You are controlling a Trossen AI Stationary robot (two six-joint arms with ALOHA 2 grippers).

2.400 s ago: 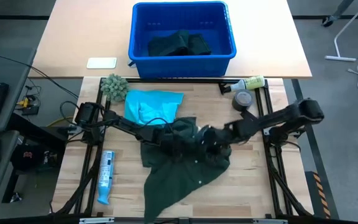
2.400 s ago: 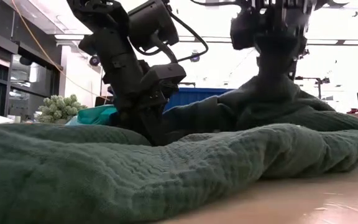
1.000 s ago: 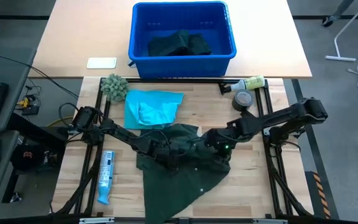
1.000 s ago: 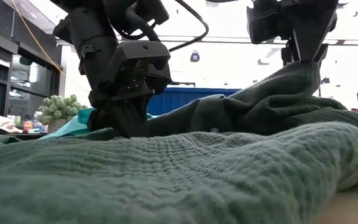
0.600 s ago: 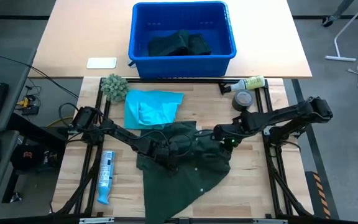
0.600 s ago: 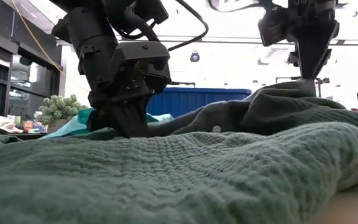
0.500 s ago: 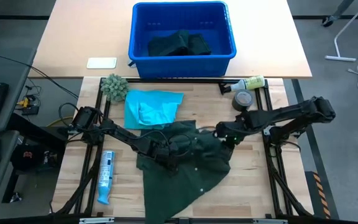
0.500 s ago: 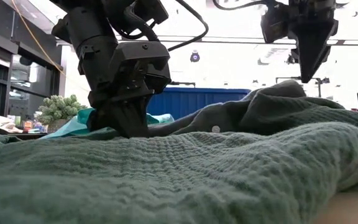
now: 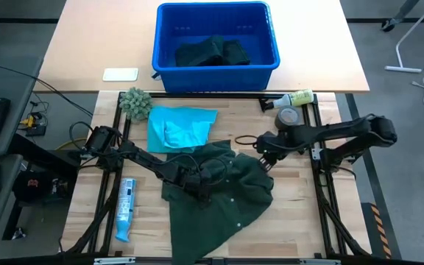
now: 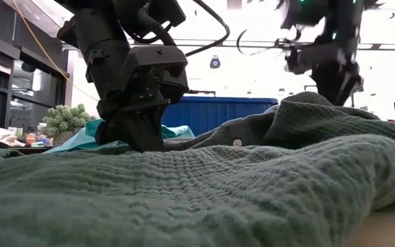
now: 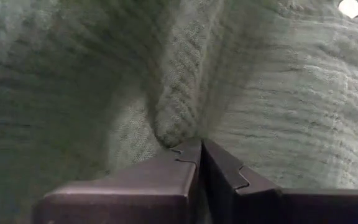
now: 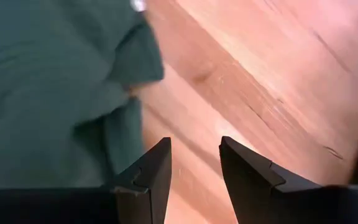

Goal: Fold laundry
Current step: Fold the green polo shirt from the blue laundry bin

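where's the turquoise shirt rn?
High view: the turquoise shirt lies flat on the wooden table's far half, left of centre, beside the succulent plant, its near edge touching the dark green garment.

A dark green garment (image 9: pixel 219 193) with a waffle weave, a turquoise shirt (image 9: pixel 179 126), a blue bin (image 9: pixel 216 15).

Bare wooden counter (image 9: pixel 293 199) lies open right of the rumpled dark green garment (image 9: pixel 223 195); a grey tape roll (image 9: pixel 288 117) and pale bottle (image 9: pixel 294 98) crowd the far-right corner.
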